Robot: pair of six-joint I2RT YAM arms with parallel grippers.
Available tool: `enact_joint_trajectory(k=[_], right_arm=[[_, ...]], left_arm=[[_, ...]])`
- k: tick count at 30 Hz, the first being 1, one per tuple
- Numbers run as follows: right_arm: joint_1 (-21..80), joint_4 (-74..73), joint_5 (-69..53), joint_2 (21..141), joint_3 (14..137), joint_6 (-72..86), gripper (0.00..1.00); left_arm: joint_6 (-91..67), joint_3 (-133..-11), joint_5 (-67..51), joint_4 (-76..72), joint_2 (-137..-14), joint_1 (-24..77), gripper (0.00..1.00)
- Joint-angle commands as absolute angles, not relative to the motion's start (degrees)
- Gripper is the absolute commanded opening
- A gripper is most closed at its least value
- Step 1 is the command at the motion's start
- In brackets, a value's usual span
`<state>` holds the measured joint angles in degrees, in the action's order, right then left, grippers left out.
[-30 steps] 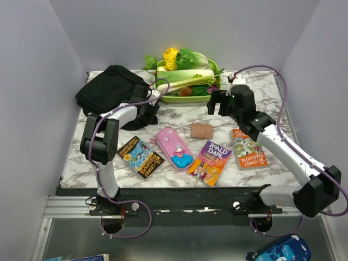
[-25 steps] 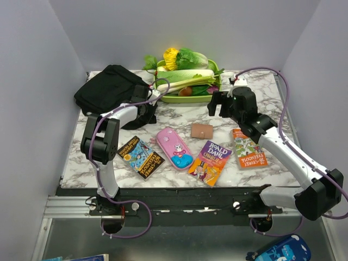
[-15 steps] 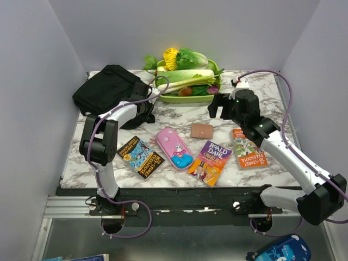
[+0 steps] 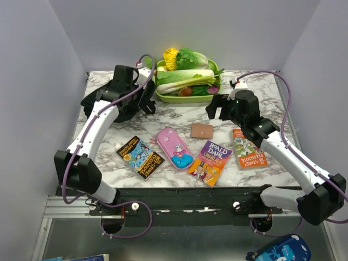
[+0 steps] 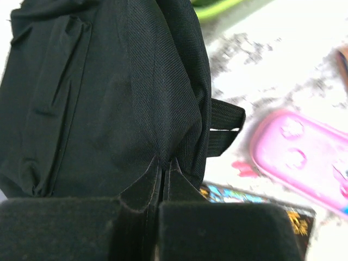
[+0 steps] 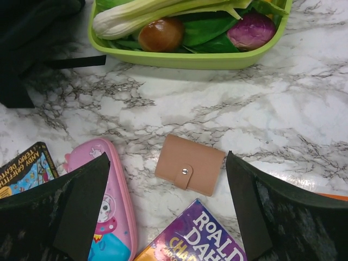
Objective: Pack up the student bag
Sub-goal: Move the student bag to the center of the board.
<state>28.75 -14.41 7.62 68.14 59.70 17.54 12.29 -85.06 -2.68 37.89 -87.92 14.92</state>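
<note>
The student bag (image 4: 105, 101) is a soft black backpack, bunched up at the back left of the marble table. My left gripper (image 4: 144, 103) hangs over its right edge, shut on a fold of its black fabric (image 5: 163, 147). In the left wrist view the bag (image 5: 103, 92) fills most of the picture, with a strap (image 5: 225, 117) sticking out to the right. My right gripper (image 4: 216, 110) hovers open above a tan wallet (image 6: 189, 165), which lies between its fingers (image 6: 81, 201) in the right wrist view.
A pink pencil case (image 4: 174, 148) lies mid-table. A dark book (image 4: 140, 156), a Roald Dahl book (image 4: 210, 161) and an orange-edged book (image 4: 249, 148) lie along the front. A green tray (image 4: 185, 99) of vegetables stands at the back.
My left gripper has shut on the bag's fabric. The left arm rose and swung toward the back, gathering the bag up with it. The right arm barely moved.
</note>
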Motion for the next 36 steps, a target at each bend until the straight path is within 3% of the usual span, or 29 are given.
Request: enact_joint_trajectory(k=[1, 5, 6, 8, 9, 12, 13, 16, 21, 24, 29, 36], right_arm=[[28.7, -12.8, 5.1, 67.5, 58.5, 17.8, 0.95], [28.7, -12.7, 4.0, 68.7, 59.1, 18.0, 0.94], [28.7, -12.8, 3.6, 69.5, 59.2, 18.1, 0.94], [29.0, -12.7, 3.1, 70.4, 59.7, 18.3, 0.94], [29.2, -12.6, 2.7, 71.3, 59.9, 18.2, 0.94], [30.4, -12.2, 2.4, 72.7, 60.7, 17.6, 0.95], [31.4, -12.2, 2.5, 73.7, 61.1, 17.2, 0.95], [33.1, -12.0, 3.2, 75.5, 63.0, 15.9, 0.96], [35.3, -11.8, 2.7, 82.3, 69.4, 13.7, 0.96], [36.7, -11.7, 2.4, 87.0, 73.0, 12.9, 0.96], [40.2, -11.4, 1.7, 93.3, 75.8, 11.8, 0.95], [44.6, -11.0, 1.5, 101.2, 79.4, 9.4, 0.94]], left_arm=[[13.4, -84.2, -13.9, 50.7, -82.7, 16.9, 0.0], [14.5, -81.0, -22.6, 55.5, -77.5, 20.2, 0.0], [15.4, -80.3, -24.8, 57.1, -75.9, 20.9, 0.06], [16.2, -77.8, -29.5, 57.6, -74.4, 22.3, 0.33], [16.8, -77.0, -30.5, 57.7, -73.3, 22.6, 0.61], [17.7, -76.5, -33.1, 58.2, -72.1, 22.7, 0.95], [18.0, -77.0, -33.7, 58.4, -72.0, 22.7, 0.98], [17.6, -80.3, -30.8, 57.6, -70.8, 22.1, 0.99], [13.6, -84.0, -25.0, 52.9, -72.5, 8.3, 0.99], [14.1, -80.2, -19.9, 49.7, -75.4, 2.0, 0.99], [16.4, -69.0, -13.3, 44.4, -76.8, 0.5, 0.99], [17.1, -65.1, -16.3, 43.6, -78.3, -6.3, 0.96]])
